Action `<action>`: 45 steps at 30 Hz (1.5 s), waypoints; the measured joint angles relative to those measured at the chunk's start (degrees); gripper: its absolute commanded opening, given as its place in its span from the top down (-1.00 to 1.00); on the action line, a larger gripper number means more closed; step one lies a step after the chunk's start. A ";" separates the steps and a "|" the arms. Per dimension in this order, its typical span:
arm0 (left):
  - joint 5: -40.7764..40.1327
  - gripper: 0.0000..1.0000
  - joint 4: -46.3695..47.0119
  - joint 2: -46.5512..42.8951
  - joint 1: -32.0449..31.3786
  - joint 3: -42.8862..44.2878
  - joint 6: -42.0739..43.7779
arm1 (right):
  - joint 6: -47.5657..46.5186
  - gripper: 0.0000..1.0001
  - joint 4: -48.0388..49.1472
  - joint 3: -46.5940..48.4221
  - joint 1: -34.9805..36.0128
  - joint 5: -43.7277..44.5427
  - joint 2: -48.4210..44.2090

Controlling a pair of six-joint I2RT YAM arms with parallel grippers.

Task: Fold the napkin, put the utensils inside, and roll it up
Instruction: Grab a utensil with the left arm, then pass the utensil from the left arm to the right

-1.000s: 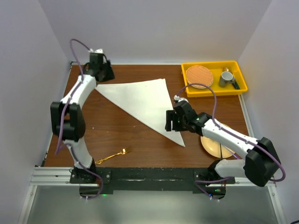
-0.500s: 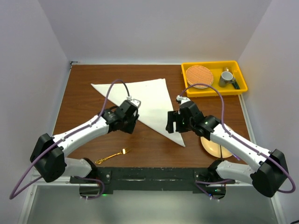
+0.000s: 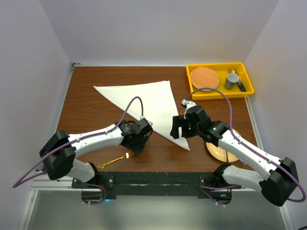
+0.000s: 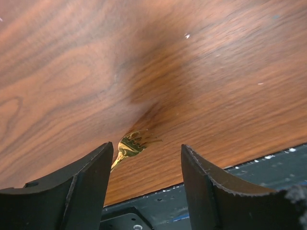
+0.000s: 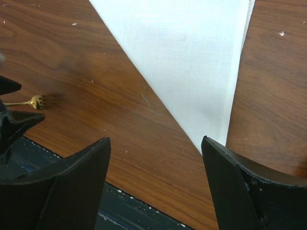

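Gold fork (image 3: 115, 160) is lying by the table's (image 3: 86, 115) near edge. The left arm (image 3: 100, 136), swung down from the far corner, is closing on it, jaws wide and empty, so pick-up looks next. The right arm's (image 3: 240, 143) jaws are hovering wide over the folded napkin's (image 3: 148, 103) tip.

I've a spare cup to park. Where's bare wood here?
Bare: the far strip behind the napkin, and the left side between napkin and table edge. Crowded: near the fork by the left gripper, and the right by tray and plate.

1 napkin (image 3: 148, 103), 1 fork (image 3: 115, 160), 2 plates (image 3: 205, 78) (image 3: 217, 149), 1 mug (image 3: 232, 80), 1 tray (image 3: 218, 65).
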 measured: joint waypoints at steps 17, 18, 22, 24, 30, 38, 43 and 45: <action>-0.33 0.17 0.50 11.04 -2.47 -0.35 -1.29 | 0.00 -0.63 0.46 -0.50 0.02 -1.36 -0.15; -0.31 0.21 0.52 11.23 -2.49 -0.20 -1.20 | 0.00 -0.63 0.46 -0.66 0.02 -1.40 -0.35; -2.01 0.36 0.63 12.35 -2.80 0.90 -0.33 | -0.02 -0.63 0.42 -1.03 0.02 -1.38 -1.03; -3.23 0.46 0.87 12.94 -2.71 1.49 0.26 | -0.02 -0.63 0.44 -1.05 0.00 -1.36 -1.03; -5.86 1.00 2.54 15.32 -0.07 4.59 2.86 | -0.11 -0.64 0.52 -1.11 0.02 -1.36 0.11; -4.59 1.00 3.45 15.41 1.88 14.56 4.79 | -2.10 -0.71 1.36 -1.22 0.02 -1.66 2.58; 9.62 1.00 6.91 10.82 10.05 24.24 4.68 | -7.37 -0.77 7.34 -2.86 -0.02 -9.40 4.68; 16.28 1.00 9.66 8.24 15.08 27.41 4.59 | -9.66 -0.83 9.84 -3.06 -0.02 -14.56 5.35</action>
